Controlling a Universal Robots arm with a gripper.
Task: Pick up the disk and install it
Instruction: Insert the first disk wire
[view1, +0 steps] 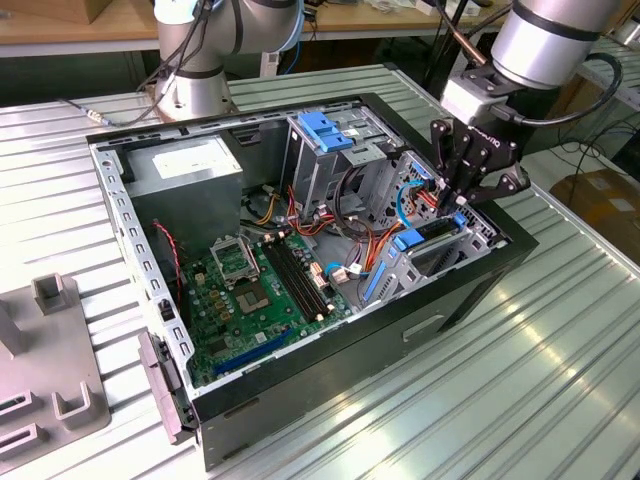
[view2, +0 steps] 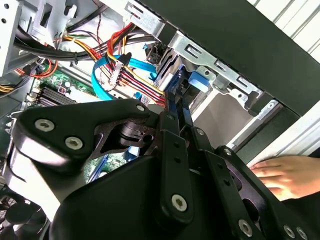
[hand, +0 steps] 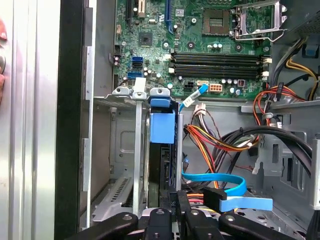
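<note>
Gripping one disk (hand: 162, 150) edge-on in its bay, one pincer (view1: 458, 212) clenched.

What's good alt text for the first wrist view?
The disk stands on edge in a metal bay of the open computer case, the gripper at its near end. Beyond lie the motherboard and bundled cables.

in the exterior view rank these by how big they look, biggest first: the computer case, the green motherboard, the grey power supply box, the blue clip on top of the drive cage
1. computer case
2. motherboard
3. power supply box, looking only a little smaller than the motherboard, and it sits farther from the camera, so this order is unsure
4. blue clip, clearly the smallest
</note>
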